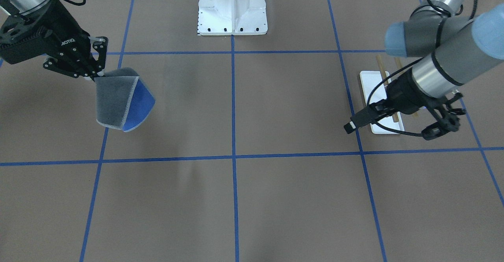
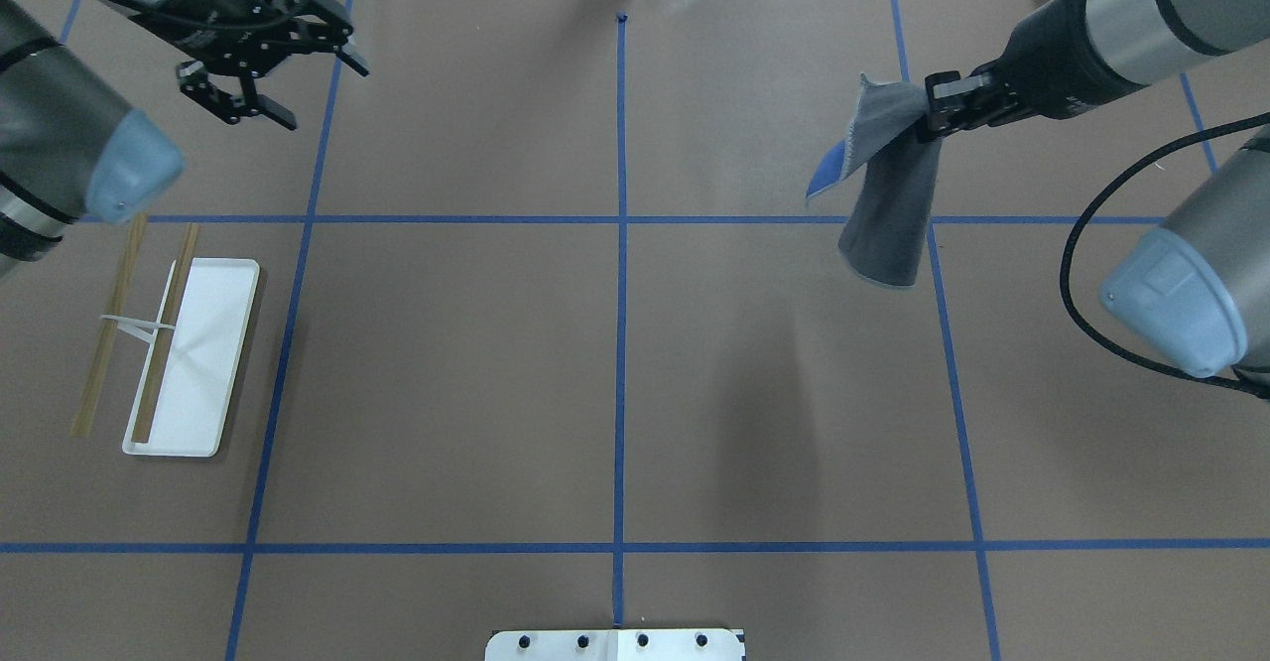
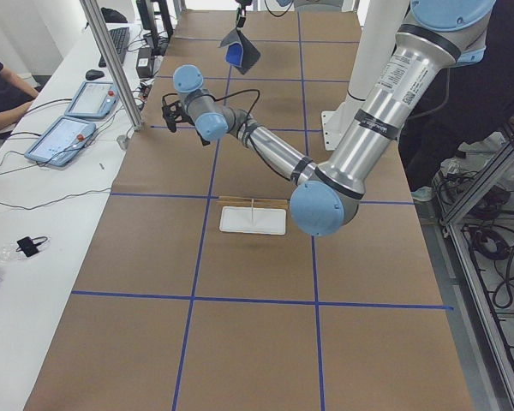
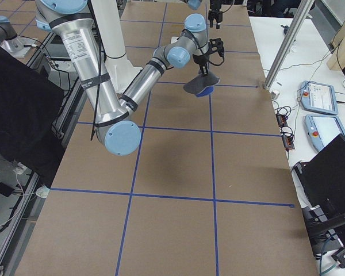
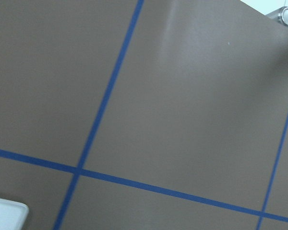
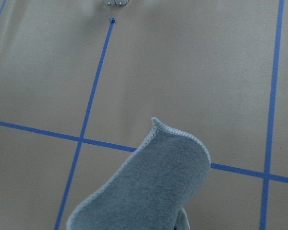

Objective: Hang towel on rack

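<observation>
Surface: table (image 2: 446, 373) covered in brown paper, split into rectangles by blue tape lines (image 2: 620, 343); a white bolted pedestal (image 1: 232, 10) stands at the robot's edge
Room: a white side bench (image 3: 34, 240) runs along the table's far edge, carrying two teach pendants (image 3: 64, 139) and loose cables
Right arm (image 2: 1121, 16): stretched over the table's right half toward the far edge, wrist pointing steeply down
Right gripper (image 2: 938, 110): fingers pinched together on a top corner of the towel (image 2: 888, 204)
Towel: hangs in the air clear of the paper, grey face outward, a blue fold showing at one side; well apart from the rack (image 2: 203, 343)
Left arm (image 2: 60, 135): reaches over the far left area, beyond the rack
Left gripper (image 2: 327, 98): jaws spread wide, holding nothing, above the paper
Rack: on the table's left half, white base flat, two tan rods parallel above it
</observation>
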Controlling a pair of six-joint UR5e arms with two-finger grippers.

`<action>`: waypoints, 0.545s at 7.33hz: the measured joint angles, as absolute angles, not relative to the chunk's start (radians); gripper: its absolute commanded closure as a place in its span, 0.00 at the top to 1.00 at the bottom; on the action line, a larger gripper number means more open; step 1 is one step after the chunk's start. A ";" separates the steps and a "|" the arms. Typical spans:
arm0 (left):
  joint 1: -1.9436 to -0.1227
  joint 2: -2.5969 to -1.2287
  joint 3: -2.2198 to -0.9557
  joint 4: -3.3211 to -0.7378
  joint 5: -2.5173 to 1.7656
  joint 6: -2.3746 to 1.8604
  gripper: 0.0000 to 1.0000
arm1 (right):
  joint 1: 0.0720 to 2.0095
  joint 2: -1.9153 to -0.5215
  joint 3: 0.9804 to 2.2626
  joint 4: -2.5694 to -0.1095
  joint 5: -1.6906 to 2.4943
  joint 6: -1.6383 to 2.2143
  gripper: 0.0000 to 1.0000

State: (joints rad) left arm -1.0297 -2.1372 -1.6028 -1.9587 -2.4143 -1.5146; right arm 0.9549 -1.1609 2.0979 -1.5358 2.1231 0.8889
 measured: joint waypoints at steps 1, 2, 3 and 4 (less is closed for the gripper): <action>-0.976 -2.181 -1.603 -1.976 -2.374 -1.634 0.98 | 0.906 -1.141 2.120 -1.534 2.060 0.978 0.00; -0.927 -2.216 -1.603 -2.003 -2.333 -1.735 0.98 | 0.854 -1.127 2.139 -1.533 1.995 1.041 0.00; -0.890 -2.245 -1.603 -2.032 -2.307 -1.813 0.98 | 0.807 -1.116 2.150 -1.533 1.942 1.073 0.00; -0.864 -2.268 -1.603 -2.052 -2.297 -1.863 0.98 | 0.766 -1.107 2.157 -1.532 1.902 1.089 0.00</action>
State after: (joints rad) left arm -0.8636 -2.2675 -1.6030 -2.0523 -2.2969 -1.8625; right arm 0.7663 -1.1073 2.1570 -1.5325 1.9019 1.0890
